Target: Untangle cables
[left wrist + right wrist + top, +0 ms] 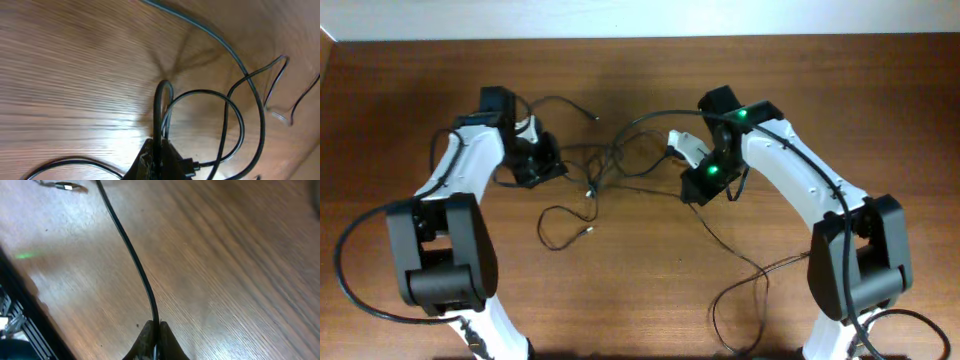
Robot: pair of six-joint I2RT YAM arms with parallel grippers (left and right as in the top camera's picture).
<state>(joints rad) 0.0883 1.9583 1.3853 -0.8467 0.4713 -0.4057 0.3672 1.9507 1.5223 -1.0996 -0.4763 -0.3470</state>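
Observation:
Thin black cables (pixel 605 165) lie tangled on the wooden table between the two arms, and loose strands trail toward the front (pixel 565 225). My left gripper (pixel 535 165) sits at the left of the tangle. In its wrist view the gripper (pixel 159 146) is shut on an upright loop of cable (pixel 162 100), with a small plug (pixel 187 165) just right of the fingers and wider loops (pixel 240 125) beyond. At the tangle's right side is my right gripper (pixel 705 180). Its wrist view shows the gripper (pixel 155 326) shut on a single taut cable (pixel 132 255).
Thick black arm cables curve by the left base (pixel 350 260) and the right base (pixel 910 320). A long strand runs toward the front right (pixel 740 290). A silver plug tip (pixel 67 186) lies far off in the right wrist view. The table's back edge (pixel 640 38) meets a pale wall.

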